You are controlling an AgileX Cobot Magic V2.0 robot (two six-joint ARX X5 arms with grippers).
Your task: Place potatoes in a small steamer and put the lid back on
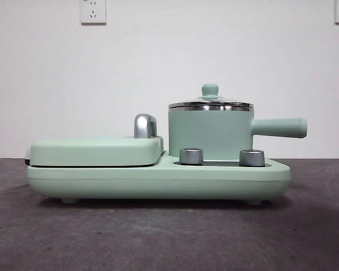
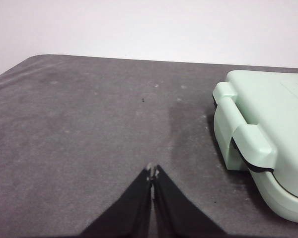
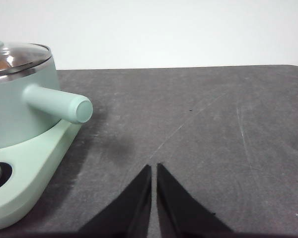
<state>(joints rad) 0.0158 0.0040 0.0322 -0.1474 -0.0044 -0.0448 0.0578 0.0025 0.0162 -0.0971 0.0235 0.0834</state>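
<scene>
The small steamer (image 1: pixel 211 134) is a mint-green pot with a straight side handle (image 1: pixel 279 127), standing on the right half of a mint-green cooker base (image 1: pixel 158 180). The glass lid (image 1: pixel 211 104) with its green ball knob sits on the pot's steel rim. The pot also shows in the right wrist view (image 3: pixel 15 109), where an orange tint shows through the lid (image 3: pixel 17 55); the potato itself is not clearly seen. My left gripper (image 2: pixel 153 174) is shut and empty over bare table beside the griddle. My right gripper (image 3: pixel 154 168) is shut and empty, off to the side of the pot handle (image 3: pixel 59 104).
A flat mint-green griddle cover (image 1: pixel 96 151) with a chrome handle (image 1: pixel 145 125) fills the base's left half; its hinge end shows in the left wrist view (image 2: pixel 263 144). Two chrome knobs (image 1: pixel 191 156) (image 1: pixel 252 157) sit on the base's front. The dark grey table (image 1: pixel 169 237) runs to a white wall.
</scene>
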